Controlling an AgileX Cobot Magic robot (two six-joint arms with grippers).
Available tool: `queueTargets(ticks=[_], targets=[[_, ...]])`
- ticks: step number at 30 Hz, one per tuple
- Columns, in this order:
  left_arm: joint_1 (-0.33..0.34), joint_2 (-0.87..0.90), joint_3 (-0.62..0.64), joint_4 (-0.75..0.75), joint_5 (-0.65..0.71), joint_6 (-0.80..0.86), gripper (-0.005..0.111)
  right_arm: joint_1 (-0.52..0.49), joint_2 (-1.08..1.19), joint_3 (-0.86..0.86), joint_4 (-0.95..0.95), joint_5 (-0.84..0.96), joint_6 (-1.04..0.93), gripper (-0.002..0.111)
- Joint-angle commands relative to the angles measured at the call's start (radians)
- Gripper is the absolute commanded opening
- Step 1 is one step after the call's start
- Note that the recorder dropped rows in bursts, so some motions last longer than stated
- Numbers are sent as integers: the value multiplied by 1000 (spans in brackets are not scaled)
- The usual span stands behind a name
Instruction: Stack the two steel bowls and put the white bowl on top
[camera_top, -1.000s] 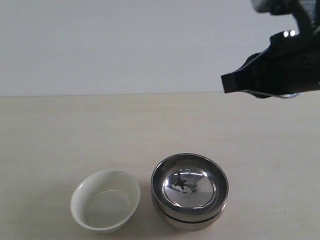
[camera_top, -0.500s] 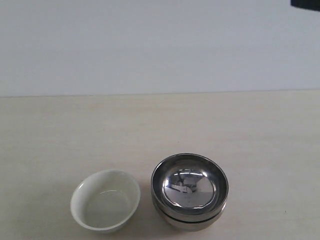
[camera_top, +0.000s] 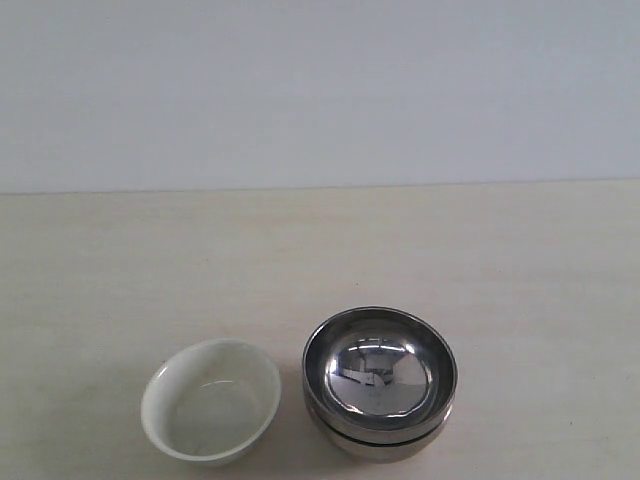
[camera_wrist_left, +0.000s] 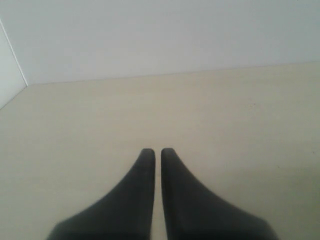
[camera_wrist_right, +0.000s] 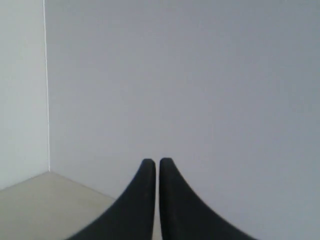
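Observation:
The two steel bowls stand nested one inside the other near the table's front, right of centre in the exterior view. To their left, apart from them, the white bowl sits upright on the table. Neither gripper shows in the exterior view. In the left wrist view my left gripper is shut over bare tabletop, nothing between its fingers. In the right wrist view my right gripper is shut and faces the pale wall, holding nothing. No bowl appears in either wrist view.
The beige table runs back to a plain pale wall. A wall corner shows in the right wrist view, and a table corner in the left wrist view.
My right arm, seen at the upper right one second ago, has risen out of the exterior view. The bowls have not moved.

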Motion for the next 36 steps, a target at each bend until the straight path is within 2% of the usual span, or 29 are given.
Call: queueTargets(ticks=[1, 6, 14, 18, 21, 26, 32, 36], targets=[[5, -3, 4, -8, -2, 4, 4, -3, -103, -3, -132, -5, 95, 0], [5, -3, 4, -8, -2, 4, 4, -3, -198, -3, -259, -13, 194, 0], [5, -3, 4, -8, -2, 4, 4, -3, -332, 0, -314, -84, 214, 0], [5, -3, 4, -8, -2, 4, 4, -8, -381, 99, -354, -199, 251, 0], [5, -3, 4, -8, -2, 4, 4, -30, -381, 141, -386, -209, 276, 0], [5, -3, 4, -8, -2, 4, 4, -108, -381, 288, -388, -364, 347, 0], [5, -3, 4, -8, -2, 4, 4, -219, -381, 445, -383, -354, 443, 0], [5, -3, 4, -8, -2, 4, 4, -245, -381, 588, -332, -557, 564, 0]])
